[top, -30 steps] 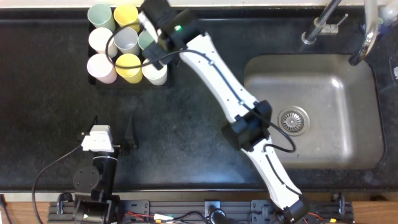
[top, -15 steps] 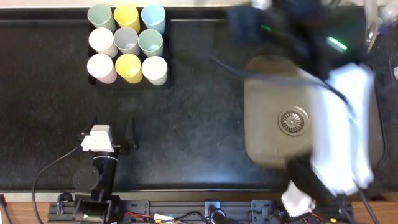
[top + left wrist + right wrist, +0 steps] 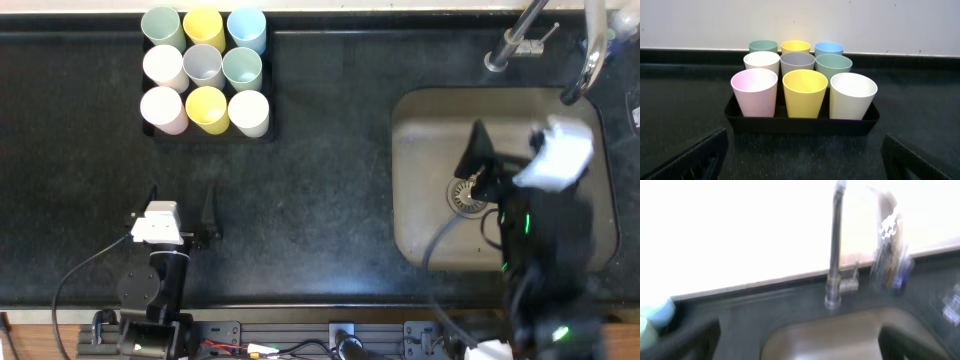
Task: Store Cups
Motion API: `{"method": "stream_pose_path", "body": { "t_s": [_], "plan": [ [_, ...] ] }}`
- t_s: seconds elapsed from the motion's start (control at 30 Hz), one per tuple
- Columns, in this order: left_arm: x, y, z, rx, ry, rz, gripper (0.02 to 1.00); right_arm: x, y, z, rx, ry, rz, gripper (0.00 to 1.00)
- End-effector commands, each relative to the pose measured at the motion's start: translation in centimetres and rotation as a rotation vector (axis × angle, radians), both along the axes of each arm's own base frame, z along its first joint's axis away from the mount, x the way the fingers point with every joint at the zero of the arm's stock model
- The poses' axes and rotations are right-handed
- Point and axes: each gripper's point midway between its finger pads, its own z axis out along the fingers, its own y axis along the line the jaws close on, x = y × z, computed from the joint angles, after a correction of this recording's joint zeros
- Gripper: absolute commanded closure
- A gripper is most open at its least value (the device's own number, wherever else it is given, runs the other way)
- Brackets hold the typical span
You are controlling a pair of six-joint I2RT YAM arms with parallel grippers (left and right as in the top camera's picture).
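At the far left, against the back edge of the counter, a black rectangular tray (image 3: 272,95) holds nine cups (image 3: 204,64) upright in three rows of three, rims nearly touching; green, yellow and blue at the back, white, grey and green in the middle, pink, yellow and cream at the front. The cups are smooth, matt and tapered; the tray wall (image 3: 800,123) is low and glossy, and the cups stand well above it. Nearer the arm bases, well apart from the tray, the left gripper (image 3: 182,198) sits low over bare counter, its dark fingers spread apart with nothing between them and facing the tray's front side. The countertop (image 3: 320,170) is dark speckled stone, flat and bare between tray and sink; a pale wall (image 3: 865,25) rises straight behind it. To the right lies a rectangular stainless steel sink (image 3: 420,120) with rounded corners and a round drain (image 3: 470,195). The right gripper (image 3: 505,150) hangs over the basin, its fingers spread wide and holding nothing. A slim chrome faucet (image 3: 515,40) stands on the back ledge behind the sink.
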Motion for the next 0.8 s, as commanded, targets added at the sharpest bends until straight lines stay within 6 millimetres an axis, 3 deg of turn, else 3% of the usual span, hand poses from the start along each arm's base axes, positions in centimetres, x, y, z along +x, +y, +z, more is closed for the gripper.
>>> {"method": "stream_pose_path", "body": {
  "t_s": [0.03, 0.1, 0.23, 0.5, 0.8],
  "plan": [
    [0.0, -0.1, 0.1, 0.015, -0.008, -0.006, 0.020, -2.5, -2.2, -0.1, -0.099, -0.277, -0.101, 0.005],
    [0.0, -0.1, 0.1, 0.015, -0.008, -0.006, 0.020, -3.4, -2.2, -0.2, -0.098, -0.388, -0.105, 0.005],
    [0.0, -0.1, 0.1, 0.015, -0.008, -0.006, 0.020, -4.1, -2.3, -2.7, -0.089, -0.428, -0.108, 0.005],
    [0.0, -0.1, 0.1, 0.015, -0.008, -0.006, 0.020, -2.6, -2.0, -9.8, -0.120, -0.281, -0.091, 0.005],
    [0.0, -0.1, 0.1, 0.015, -0.008, -0.006, 0.020, -2.4, -2.0, -14.1, -0.140, -0.193, -0.085, 0.003]
  ]
}}
